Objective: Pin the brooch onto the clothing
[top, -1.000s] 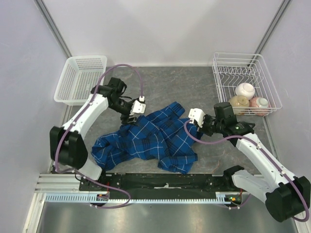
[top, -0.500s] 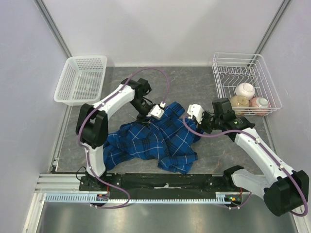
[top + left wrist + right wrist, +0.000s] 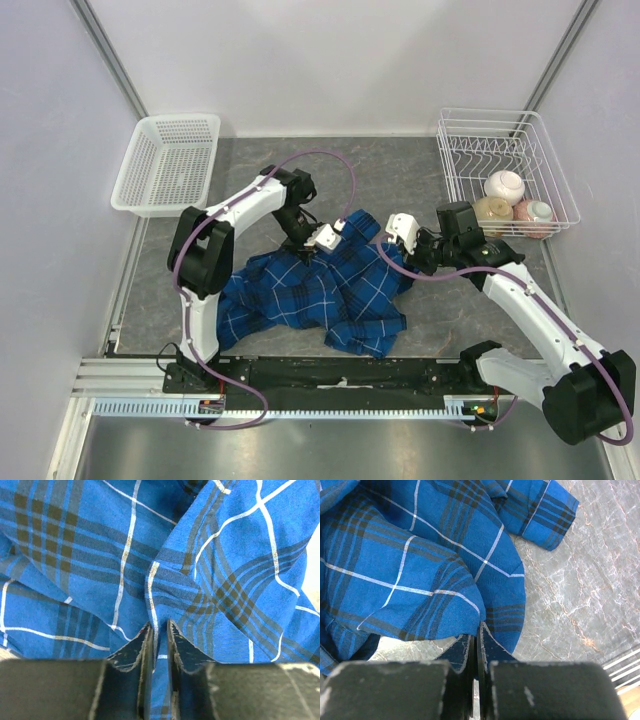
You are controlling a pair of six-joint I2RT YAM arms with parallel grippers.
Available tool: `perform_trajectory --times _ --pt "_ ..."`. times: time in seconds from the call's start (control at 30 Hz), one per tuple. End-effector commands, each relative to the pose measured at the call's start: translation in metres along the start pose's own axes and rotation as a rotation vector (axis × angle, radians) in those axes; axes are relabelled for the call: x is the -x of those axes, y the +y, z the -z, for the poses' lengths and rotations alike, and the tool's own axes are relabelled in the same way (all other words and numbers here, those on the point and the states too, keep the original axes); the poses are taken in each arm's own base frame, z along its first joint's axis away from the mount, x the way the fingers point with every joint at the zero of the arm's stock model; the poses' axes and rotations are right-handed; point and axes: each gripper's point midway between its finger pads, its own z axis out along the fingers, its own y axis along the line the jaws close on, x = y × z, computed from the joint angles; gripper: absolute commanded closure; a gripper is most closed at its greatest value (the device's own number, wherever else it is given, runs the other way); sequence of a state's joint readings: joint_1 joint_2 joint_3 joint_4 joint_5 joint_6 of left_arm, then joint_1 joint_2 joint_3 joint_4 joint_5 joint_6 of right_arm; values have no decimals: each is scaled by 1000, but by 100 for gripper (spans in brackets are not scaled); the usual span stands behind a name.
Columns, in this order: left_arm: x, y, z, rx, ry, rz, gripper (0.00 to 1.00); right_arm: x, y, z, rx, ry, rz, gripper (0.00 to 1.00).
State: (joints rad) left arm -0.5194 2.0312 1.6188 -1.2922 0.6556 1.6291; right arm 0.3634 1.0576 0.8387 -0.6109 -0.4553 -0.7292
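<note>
The clothing (image 3: 320, 290), a blue plaid shirt, lies crumpled in the middle of the table. My left gripper (image 3: 312, 246) is at its upper middle. In the left wrist view its jaws (image 3: 159, 627) are shut on a raised fold of the shirt (image 3: 150, 580), with cloth running between them. My right gripper (image 3: 388, 248) sits at the shirt's upper right edge. In the right wrist view it (image 3: 476, 632) is shut, and the hem of the shirt (image 3: 420, 575) meets its tips and hangs off them. The brooch is out of view.
A white plastic basket (image 3: 165, 165) stands at the back left. A wire dish rack (image 3: 505, 150) at the back right holds small bowls (image 3: 505, 187). Grey marble tabletop (image 3: 580, 580) shows right of the shirt. A metal rail (image 3: 330, 405) runs along the near edge.
My left arm swung right from the shirt's upper left edge to its upper middle, and its jaws closed on a fold. The right arm barely moved.
</note>
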Motion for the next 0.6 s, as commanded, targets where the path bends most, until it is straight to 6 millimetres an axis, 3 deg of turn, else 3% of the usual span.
perform_trajectory --times 0.0,0.03,0.07,0.13,0.17,0.23,0.27,0.3,0.37,0.4,0.43,0.47,0.5,0.57 --pt "16 -5 25 55 -1 -1 87 18 -16 6 -59 -36 -22 100" --pt "22 -3 33 92 -18 5 93 19 -20 7 -79 -33 -39 100" --pt "29 -4 55 165 -41 54 98 19 -24 8 -103 -27 -83 100" --pt "42 -2 82 265 -101 107 98 25 -40 14 -178 -31 -119 100" --pt "38 1 108 348 -132 184 98 28 -45 16 -193 -38 -153 100" --pt "51 3 158 513 -209 241 98 43 -64 27 -258 -77 -180 100" --pt "42 9 201 650 -261 344 98 49 -72 29 -280 -91 -196 100" --pt "50 3 232 741 -308 363 98 68 -88 39 -331 -141 -219 100" --pt "42 -6 291 925 -403 525 98 83 -108 46 -388 -168 -243 100" --pt "45 -5 322 1037 -423 509 98 109 -127 63 -446 -232 -253 100" --pt "44 -22 355 1157 -440 529 98 119 -138 72 -479 -257 -259 100" --pt "48 -31 370 1212 -504 599 98 126 -151 74 -511 -263 -274 100" --pt "51 -33 400 1336 -514 570 98 151 -168 99 -568 -329 -274 100" --pt "64 -59 432 1484 -585 605 98 167 -187 113 -617 -360 -285 100"
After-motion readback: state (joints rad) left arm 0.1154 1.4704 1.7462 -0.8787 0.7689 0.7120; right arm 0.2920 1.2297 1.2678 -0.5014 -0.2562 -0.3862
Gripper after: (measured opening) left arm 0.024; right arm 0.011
